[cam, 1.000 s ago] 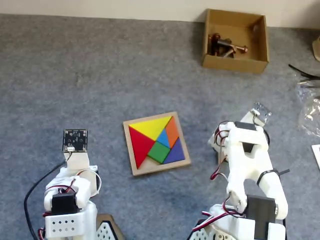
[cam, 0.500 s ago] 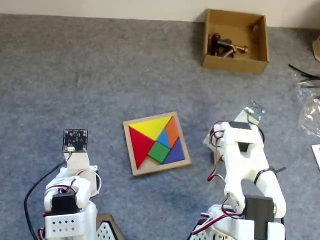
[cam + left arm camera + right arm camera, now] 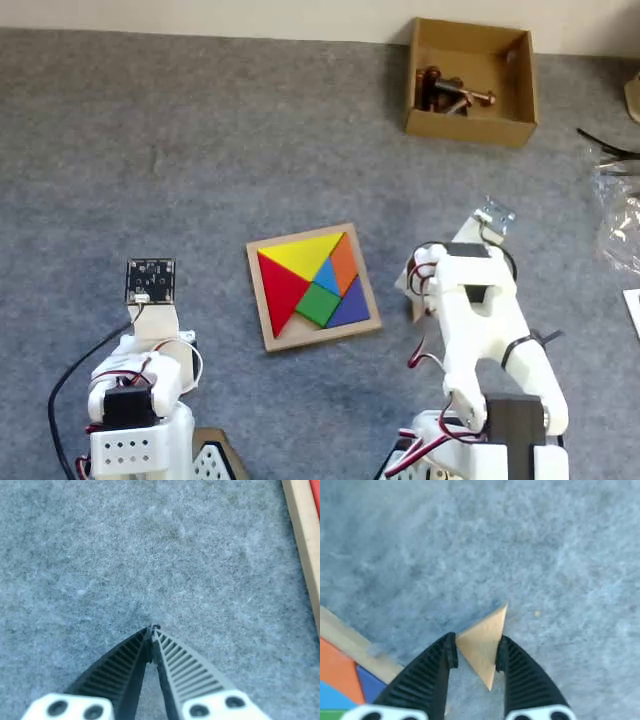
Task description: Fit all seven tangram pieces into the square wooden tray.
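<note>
Moved since earlier: we see the right arm [image 3: 478,310] has shifted closer to the wooden tray [image 3: 258,300] over the last second, while the left arm [image 3: 140,385] and the tray have kept their places.
Right jaws: the right gripper [image 3: 476,652] has its jaws partly closed, one against each side of a tan triangle [image 3: 482,637], and we take that as a grip.
Tan triangle: it is over the grey tabletop [image 3: 560,540], just beside the tray's corner and outside the tray. We cannot tell whether it is lifted or resting.
Left jaws: the left gripper [image 3: 151,630] has its tips closed together on nothing, over bare tabletop with the tray's edge off to one side.
In the tray: we count six pieces lying flat and edge to edge. They are the yellow triangle [image 3: 300,255], red triangle [image 3: 280,290], green square [image 3: 318,303], light blue triangle [image 3: 326,275], orange piece [image 3: 344,262] and purple-blue triangle [image 3: 350,305].
Progress: we judge six of the seven placed, with the tan triangle as the last.
Left to do: carry it over the rim, turn it to suit the remaining gap and set it down. We cannot make out that gap clearly from above.
</note>
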`<state>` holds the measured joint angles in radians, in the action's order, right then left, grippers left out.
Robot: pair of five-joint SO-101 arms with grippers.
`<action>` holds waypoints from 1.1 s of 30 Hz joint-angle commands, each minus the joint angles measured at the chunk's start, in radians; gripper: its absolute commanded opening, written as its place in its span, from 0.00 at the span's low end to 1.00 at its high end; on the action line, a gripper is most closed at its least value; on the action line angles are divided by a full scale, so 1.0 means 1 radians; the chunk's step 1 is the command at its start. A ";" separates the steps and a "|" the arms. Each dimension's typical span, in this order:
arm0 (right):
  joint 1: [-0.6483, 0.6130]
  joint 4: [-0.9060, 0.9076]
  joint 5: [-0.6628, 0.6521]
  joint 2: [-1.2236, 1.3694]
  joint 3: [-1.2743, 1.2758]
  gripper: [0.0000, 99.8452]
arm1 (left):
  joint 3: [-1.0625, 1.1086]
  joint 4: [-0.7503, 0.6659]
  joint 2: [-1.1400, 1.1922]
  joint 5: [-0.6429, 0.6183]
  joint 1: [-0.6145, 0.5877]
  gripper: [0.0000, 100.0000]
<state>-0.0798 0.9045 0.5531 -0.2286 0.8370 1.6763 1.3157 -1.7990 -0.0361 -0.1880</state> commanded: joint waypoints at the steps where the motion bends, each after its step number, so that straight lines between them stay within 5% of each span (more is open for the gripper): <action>1: -0.025 -0.010 0.005 -0.051 -0.008 0.01 | 0.021 0.008 0.007 -0.002 -0.008 0.00; 33: -0.025 -0.010 0.005 -0.056 -0.077 0.01 | 0.021 0.008 0.007 -0.002 -0.008 0.00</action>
<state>-0.0921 0.9045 0.5531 -0.2286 0.8170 1.6763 1.3157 -1.7990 -0.0361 -0.1880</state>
